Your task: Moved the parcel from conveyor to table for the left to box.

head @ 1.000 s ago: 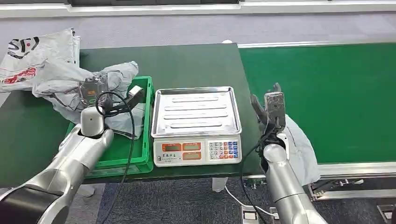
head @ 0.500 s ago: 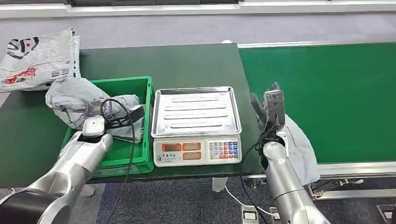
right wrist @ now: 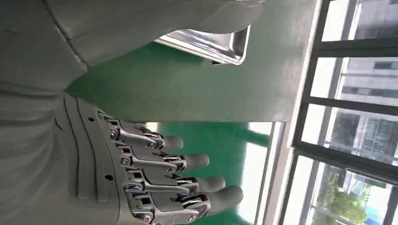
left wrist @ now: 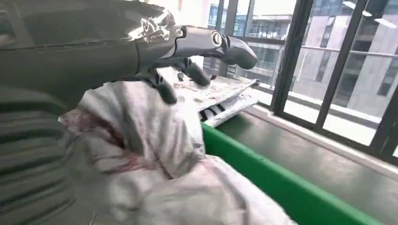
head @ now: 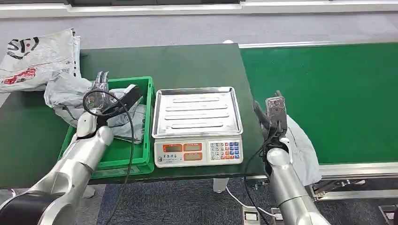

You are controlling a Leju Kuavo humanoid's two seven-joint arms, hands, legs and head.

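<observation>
Grey carpet runs beyond a dark green table (head: pixel 187 61), with a bright green conveyor (head: pixel 328 93) butting against its right side; the wrist views look out through tall windows at buildings. At the far left of the table lies a stack of white printed mailer bags (head: pixel 35 58). Next comes the green crate (head: pixel 143 122), and the grey poly-bag parcel (head: pixel 65 96) sits in it, slumped over the crate's left wall, its long axis running roughly left to right. The left hand (head: pixel 101 89) hovers right above the parcel with fingers spread and nothing held; in the left wrist view its fingertips (left wrist: pixel 166 93) hang just over the crumpled film, and I cannot tell whether they touch it. A black cable (head: pixel 129 140) loops from that wrist. Just right of the crate stands a weighing scale (head: pixel 197 150) with a bare steel tray (head: pixel 197 112). Further right, the right hand (head: pixel 270 110) is raised at the table's edge, fingers extended and apart, holding nothing. The boxing looks done; the left hand is by far the nearer, and lifting straight up seems free of the crate wall.
</observation>
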